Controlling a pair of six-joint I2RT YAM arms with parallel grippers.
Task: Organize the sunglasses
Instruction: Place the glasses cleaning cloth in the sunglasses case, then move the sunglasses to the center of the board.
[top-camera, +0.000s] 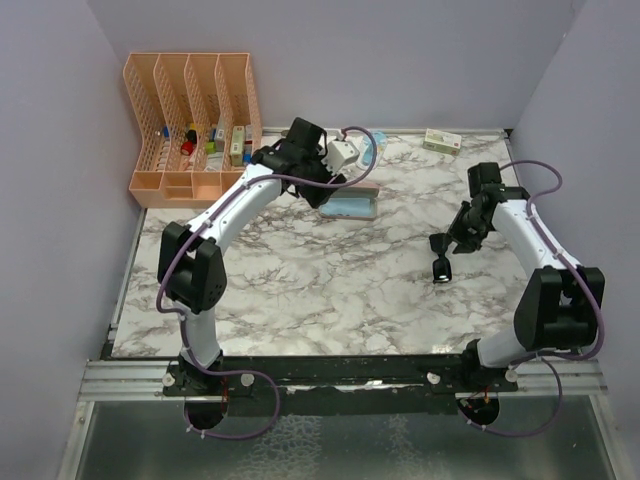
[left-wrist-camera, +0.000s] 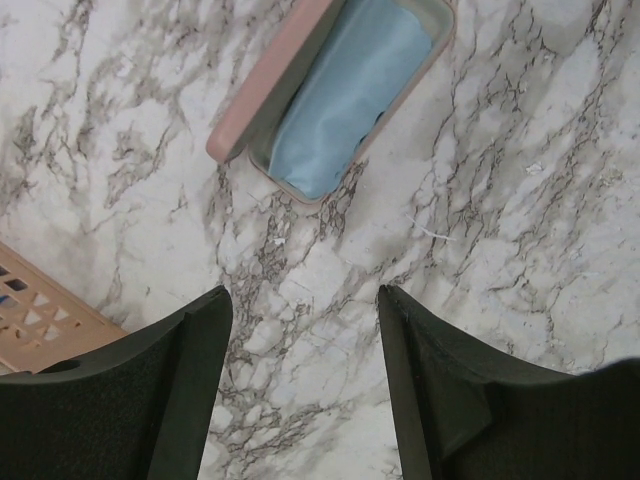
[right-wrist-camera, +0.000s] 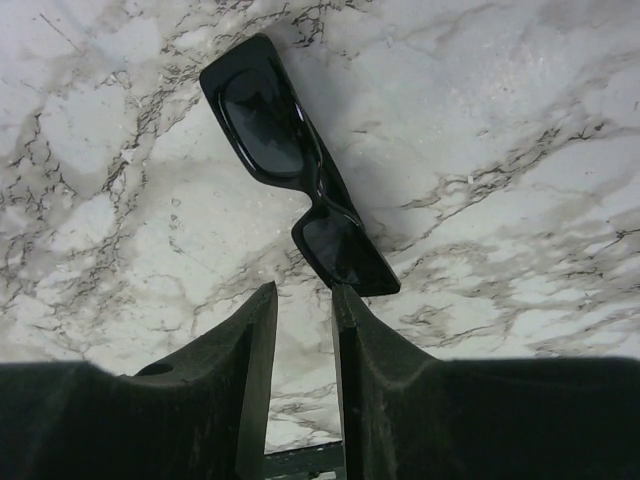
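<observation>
The black folded sunglasses (right-wrist-camera: 295, 165) lie on the marble table, right of centre in the top view (top-camera: 440, 268). My right gripper (right-wrist-camera: 303, 288) hovers right at them, jaws a narrow gap apart with only marble between; the right fingertip (right-wrist-camera: 345, 300) overlaps the edge of the near lens. The pink case (left-wrist-camera: 265, 95) lies open at the back middle (top-camera: 350, 207) with the light blue cloth (left-wrist-camera: 350, 90) inside. My left gripper (left-wrist-camera: 305, 292) is open and empty, above bare marble just short of the case, and shows in the top view (top-camera: 335, 180).
A peach desk organizer (top-camera: 190, 120) with small items stands at the back left; its corner shows in the left wrist view (left-wrist-camera: 40, 325). A small box (top-camera: 441, 141) lies at the back right. Purple walls close in three sides.
</observation>
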